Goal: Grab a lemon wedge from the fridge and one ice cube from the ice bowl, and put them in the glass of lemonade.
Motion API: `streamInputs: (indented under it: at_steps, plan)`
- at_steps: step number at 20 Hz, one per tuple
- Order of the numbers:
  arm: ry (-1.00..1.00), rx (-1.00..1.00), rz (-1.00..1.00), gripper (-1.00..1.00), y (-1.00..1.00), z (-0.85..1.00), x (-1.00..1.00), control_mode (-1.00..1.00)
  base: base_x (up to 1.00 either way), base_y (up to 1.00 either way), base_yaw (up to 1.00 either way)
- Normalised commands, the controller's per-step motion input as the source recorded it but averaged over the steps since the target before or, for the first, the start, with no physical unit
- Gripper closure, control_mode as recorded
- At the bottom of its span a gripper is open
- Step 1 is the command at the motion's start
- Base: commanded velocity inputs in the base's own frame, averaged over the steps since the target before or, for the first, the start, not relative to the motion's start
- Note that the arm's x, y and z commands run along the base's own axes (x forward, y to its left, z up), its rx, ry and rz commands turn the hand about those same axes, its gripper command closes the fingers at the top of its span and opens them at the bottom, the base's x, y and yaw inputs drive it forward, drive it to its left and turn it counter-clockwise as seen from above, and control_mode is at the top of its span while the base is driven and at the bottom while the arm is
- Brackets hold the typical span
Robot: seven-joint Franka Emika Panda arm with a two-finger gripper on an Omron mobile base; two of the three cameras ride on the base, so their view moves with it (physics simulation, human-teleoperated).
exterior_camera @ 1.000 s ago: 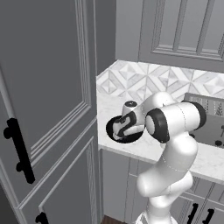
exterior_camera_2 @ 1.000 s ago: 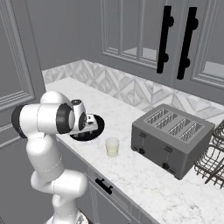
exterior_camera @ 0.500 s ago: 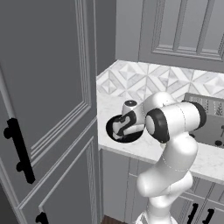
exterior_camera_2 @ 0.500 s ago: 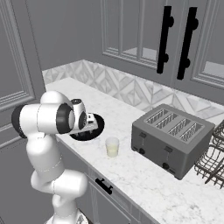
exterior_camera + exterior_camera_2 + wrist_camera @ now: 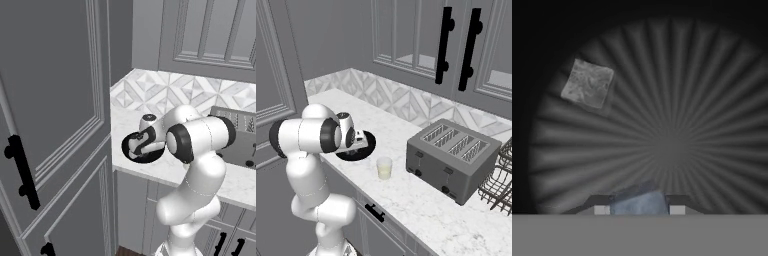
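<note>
The ice bowl (image 5: 128, 153) (image 5: 367, 150), wide and black, sits near the counter's left end. My gripper (image 5: 135, 149) (image 5: 357, 145) reaches down into it. In the hand view the ribbed bowl floor (image 5: 677, 130) spreads out, and my gripper (image 5: 639, 209) is shut on a bluish ice cube (image 5: 638, 202) pressed between its tips. A second ice cube (image 5: 588, 83) lies loose at the upper left of the bowl. The glass of lemonade (image 5: 384, 167) stands on the counter just right of the bowl. The fridge and the lemon wedge are out of view.
A grey toaster (image 5: 453, 155) (image 5: 241, 136) stands right of the glass, with a dark wire dish rack (image 5: 500, 184) beyond it. A tall panelled cabinet (image 5: 55, 125) with black handles rises at the counter's left end. Wall cabinets (image 5: 456, 45) hang above.
The fingers have closed in around the bluish ice cube in the bowl. The arm and the bowl have stayed where they were.
</note>
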Motion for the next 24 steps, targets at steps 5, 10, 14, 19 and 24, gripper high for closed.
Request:
streamInputs:
  at_steps: [5, 10, 14, 19, 24]
  plan:
    - [0.0, 0.0, 0.0, 1.0, 0.0, 0.0, 0.0, -1.0, 0.0, 0.0, 0.0]
    - [-0.03, 0.03, 0.01, 1.0, -0.04, 0.23, -0.12, -1.0, 0.0, 0.0, 0.0]
    - [-0.12, 0.08, 0.0, 1.0, -0.13, 0.4, -0.43, -1.0, 0.0, 0.0, 0.0]
    - [-0.19, 0.05, 0.0, 1.0, -0.08, 0.27, -0.56, -1.0, 0.0, 0.0, 0.0]
    - [-0.17, 0.02, 0.0, 1.0, -0.08, 0.21, -0.47, -1.0, 0.0, 0.0, 0.0]
